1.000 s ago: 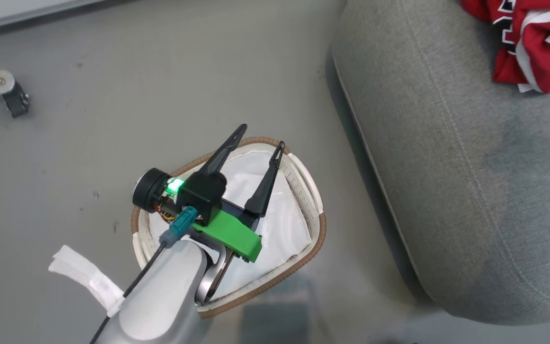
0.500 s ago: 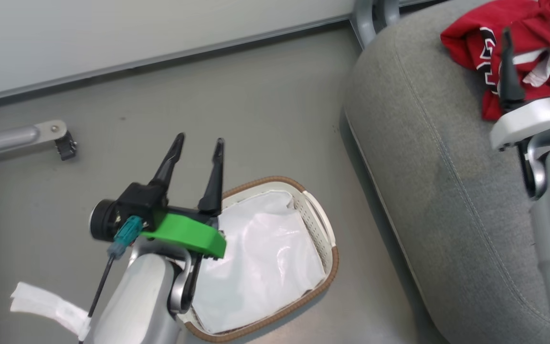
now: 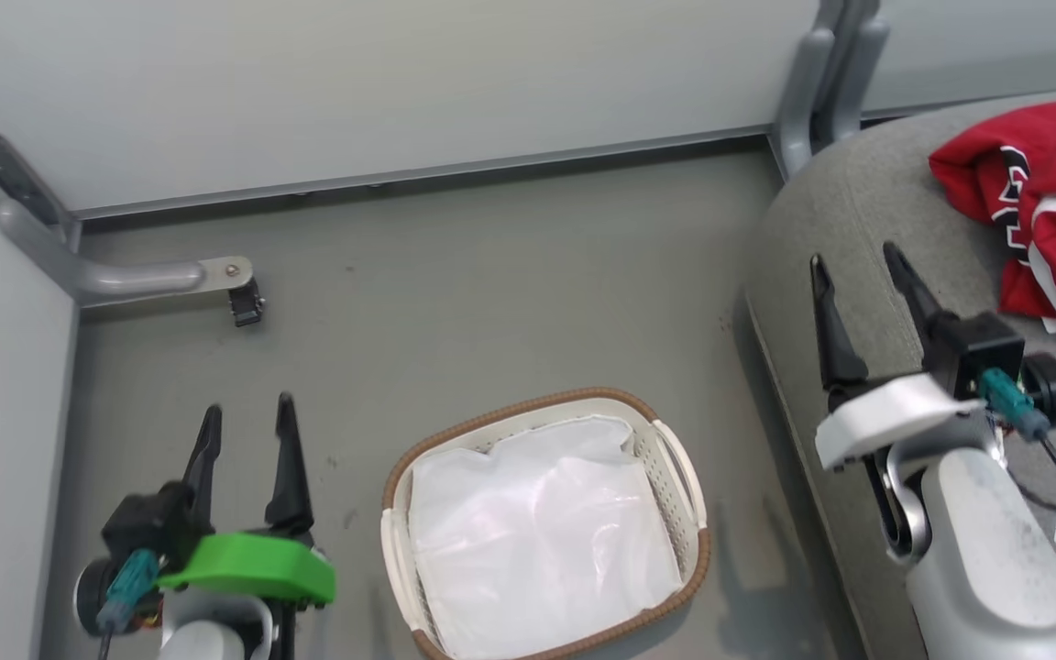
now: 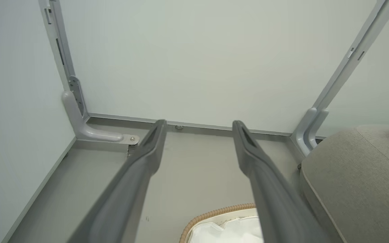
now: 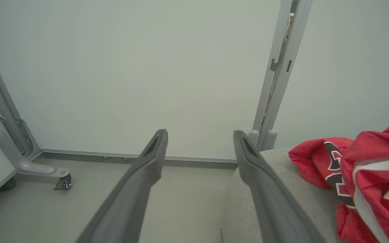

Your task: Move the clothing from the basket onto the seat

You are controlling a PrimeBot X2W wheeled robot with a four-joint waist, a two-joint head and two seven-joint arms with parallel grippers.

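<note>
- Clothing (image 3: 1037, 206), red w/ white stripes & black-white lettering, lies bunched on the seat (image 3: 867, 229), at far right of our head view.
- Basket (image 3: 528, 410) sits on the floor (image 3: 491, 275) near the seat's rounded edge, white liner (image 3: 537, 532) inside.
- We see the left gripper (image 3: 248, 405) over the floor, to the basket's left: fingers spread wide, nothing btw them.
- Right gripper (image 3: 853, 255) hangs over the seat's edge, apart from the clothing: fingers also wide apart, holding nothing.
</note>
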